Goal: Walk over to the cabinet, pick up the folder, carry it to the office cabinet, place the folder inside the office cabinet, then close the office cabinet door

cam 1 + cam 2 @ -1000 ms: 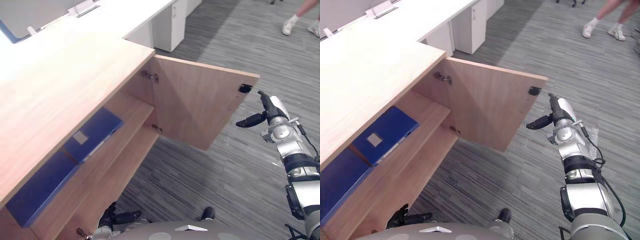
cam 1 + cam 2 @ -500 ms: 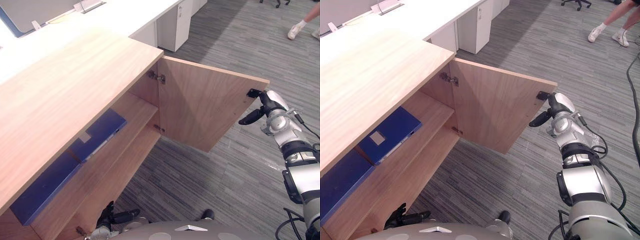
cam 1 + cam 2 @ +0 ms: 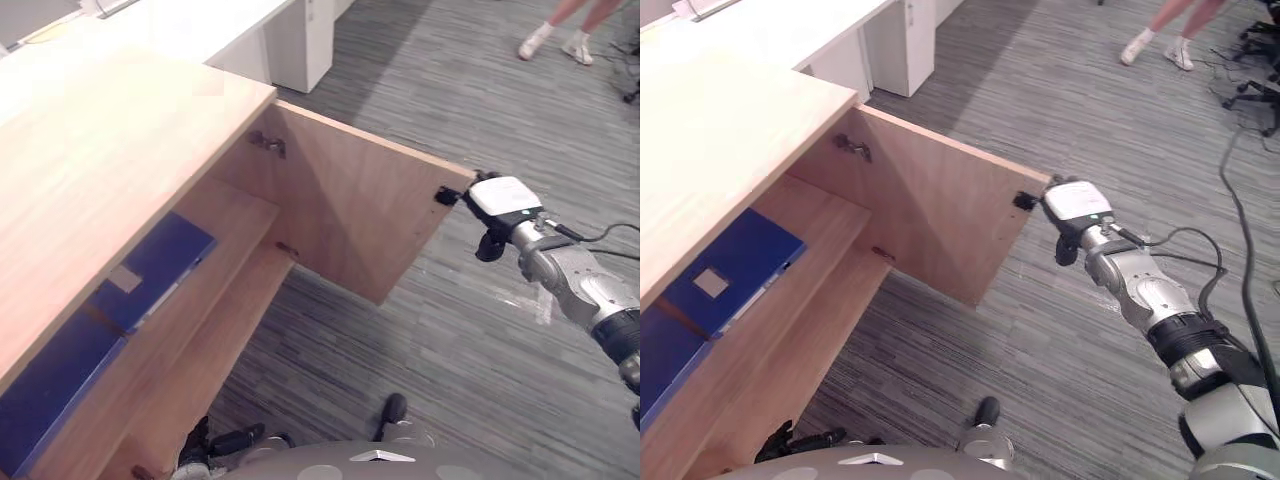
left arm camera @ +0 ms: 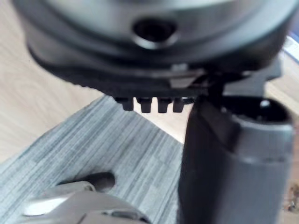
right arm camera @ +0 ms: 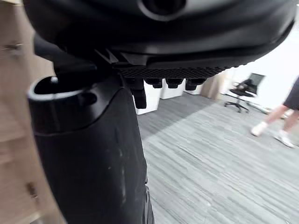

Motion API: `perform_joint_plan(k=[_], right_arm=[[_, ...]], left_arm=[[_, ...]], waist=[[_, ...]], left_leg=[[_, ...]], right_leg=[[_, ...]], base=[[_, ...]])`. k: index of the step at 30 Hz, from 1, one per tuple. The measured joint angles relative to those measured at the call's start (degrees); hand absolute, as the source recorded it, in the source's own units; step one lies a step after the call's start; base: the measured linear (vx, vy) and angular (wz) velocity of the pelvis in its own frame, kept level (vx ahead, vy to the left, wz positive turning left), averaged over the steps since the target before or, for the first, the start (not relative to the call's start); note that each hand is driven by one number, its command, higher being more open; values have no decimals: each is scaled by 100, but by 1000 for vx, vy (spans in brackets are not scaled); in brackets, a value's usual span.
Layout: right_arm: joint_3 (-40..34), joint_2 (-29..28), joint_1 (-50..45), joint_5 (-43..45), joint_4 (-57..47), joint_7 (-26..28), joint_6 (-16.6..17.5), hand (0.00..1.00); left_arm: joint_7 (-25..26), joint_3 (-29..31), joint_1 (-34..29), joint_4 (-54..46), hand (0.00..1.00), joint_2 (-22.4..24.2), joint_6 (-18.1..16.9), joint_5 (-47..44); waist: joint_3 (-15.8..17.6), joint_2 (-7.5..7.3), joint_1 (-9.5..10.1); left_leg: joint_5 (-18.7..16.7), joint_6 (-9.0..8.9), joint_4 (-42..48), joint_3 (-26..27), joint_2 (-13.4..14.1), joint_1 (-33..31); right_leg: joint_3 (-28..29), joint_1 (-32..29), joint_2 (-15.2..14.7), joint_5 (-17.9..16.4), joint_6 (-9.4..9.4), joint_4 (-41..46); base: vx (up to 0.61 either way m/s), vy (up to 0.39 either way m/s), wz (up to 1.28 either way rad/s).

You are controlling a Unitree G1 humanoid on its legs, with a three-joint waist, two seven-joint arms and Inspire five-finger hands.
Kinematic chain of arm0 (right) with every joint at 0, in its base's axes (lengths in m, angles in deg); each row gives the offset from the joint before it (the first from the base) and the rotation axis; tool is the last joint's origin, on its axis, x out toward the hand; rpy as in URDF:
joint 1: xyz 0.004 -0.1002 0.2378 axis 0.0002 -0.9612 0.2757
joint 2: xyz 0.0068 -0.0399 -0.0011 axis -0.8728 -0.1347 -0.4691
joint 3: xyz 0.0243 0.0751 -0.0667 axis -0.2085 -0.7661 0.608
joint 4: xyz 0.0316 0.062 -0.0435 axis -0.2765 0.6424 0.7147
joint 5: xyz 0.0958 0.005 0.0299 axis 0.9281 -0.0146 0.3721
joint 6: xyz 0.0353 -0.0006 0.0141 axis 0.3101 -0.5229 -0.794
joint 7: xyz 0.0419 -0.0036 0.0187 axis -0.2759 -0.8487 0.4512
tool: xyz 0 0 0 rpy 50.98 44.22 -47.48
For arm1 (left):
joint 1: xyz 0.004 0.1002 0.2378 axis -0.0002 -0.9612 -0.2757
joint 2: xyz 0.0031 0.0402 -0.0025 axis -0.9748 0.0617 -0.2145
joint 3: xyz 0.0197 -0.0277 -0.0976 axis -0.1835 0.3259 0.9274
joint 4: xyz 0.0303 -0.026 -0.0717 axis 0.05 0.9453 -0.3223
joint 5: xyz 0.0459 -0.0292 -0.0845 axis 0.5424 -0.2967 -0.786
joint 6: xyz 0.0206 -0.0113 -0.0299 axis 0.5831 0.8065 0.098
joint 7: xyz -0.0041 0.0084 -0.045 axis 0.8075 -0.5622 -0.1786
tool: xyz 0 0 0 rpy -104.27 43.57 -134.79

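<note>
Folder position: the dark-blue flat folder (image 3: 160, 262) lies flat on the upper shelf (image 3: 245, 215) of the light-wood office cabinet (image 3: 100, 170). Its long axis runs along the shelf's front edge, and it sits just beside a second blue folder (image 3: 45, 400). The cover carries a pale square label (image 3: 710, 283); no writing is legible. The wooden cabinet door (image 3: 350, 215) stands open. The right hand (image 3: 500, 205) is at the door's free upper corner, and I cannot tell how its fingers are set. The left hand (image 3: 215, 440) is low by the cabinet base, fingers loosely straight, holding nothing.
</note>
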Motion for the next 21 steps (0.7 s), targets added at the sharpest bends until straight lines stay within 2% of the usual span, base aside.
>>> perform_joint_plan(k=[3,4,6,11,14,21], right_arm=[[266,199,-193,-13,-844,0,422,100],[368,184,-276,-13,-1182,-1,632,100],[515,155,-399,13,-1764,-22,925,100],[867,-262,-388,98,-3150,-457,1752,100],[1073,-446,-356,176,-3401,-541,1870,100],[1607,-602,-325,404,-3414,-451,1855,100]], left_arm=[[19,156,100,108,100,-25,84,-2],[23,203,154,197,100,-46,94,-2],[34,208,178,213,100,-64,98,-3],[112,206,246,309,100,-74,115,-6],[146,207,236,366,100,-76,127,-6],[166,202,213,466,100,-231,198,-5]], waist=[[-6,-3,14],[-11,-14,26],[-33,-50,57],[-285,-101,266],[-443,-163,366],[-653,-388,399]], left_leg=[[-12,-130,-29,45,230,-6],[-28,-233,-20,71,353,-6],[-17,-301,-23,80,502,-8],[110,-426,-74,82,718,-170],[228,-530,-216,76,709,-124],[268,-526,-238,84,629,-101]], right_leg=[[77,-61,247,-148,-100,0],[83,-73,378,-195,-159,0],[89,-83,528,-278,-212,0],[112,-277,763,-335,-313,2],[88,-278,763,-286,-393,3],[92,-268,711,-210,-422,1]], base=[[-123,-167,-19],[-146,-191,-19],[-95,-139,-8],[-47,-77,-4],[21,35,8],[26,83,1]])
